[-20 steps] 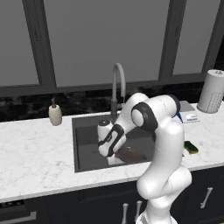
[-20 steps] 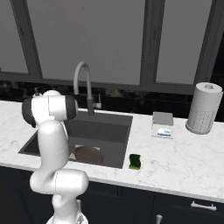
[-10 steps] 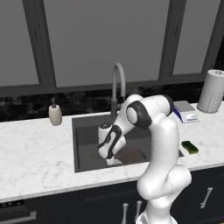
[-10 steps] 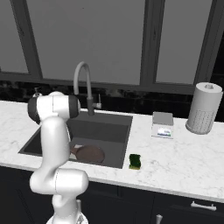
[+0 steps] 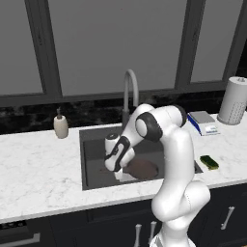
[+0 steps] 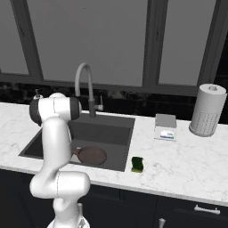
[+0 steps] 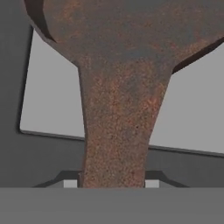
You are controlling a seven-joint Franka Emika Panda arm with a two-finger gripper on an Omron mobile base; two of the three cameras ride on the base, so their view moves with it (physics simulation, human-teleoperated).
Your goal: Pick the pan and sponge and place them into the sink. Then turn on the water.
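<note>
The dark-brown pan (image 5: 143,169) (image 6: 92,155) lies low inside the dark-grey sink (image 5: 91,144) (image 6: 109,129), near its front. My gripper (image 5: 117,172) reaches down into the basin and is shut on the pan's handle. In the hand view the rusty brown handle (image 7: 118,131) runs up between my fingertips (image 7: 70,183) to the pan's bowl, over the sink's pale-grey patch (image 7: 48,100). The green sponge (image 5: 209,162) (image 6: 137,164) rests on the counter to the right of the sink. No stream falls from the grey gooseneck faucet (image 5: 129,91) (image 6: 84,75).
A soap dispenser (image 5: 61,127) stands left of the sink by the back wall. To the right are a small kitchen scale (image 5: 203,119) (image 6: 165,126) and a paper towel roll (image 5: 232,100) (image 6: 206,110). White marble counter runs on both sides.
My arm's elbow has swung a little to the left. The hand and the pan have stayed almost in place, low in the sink.
</note>
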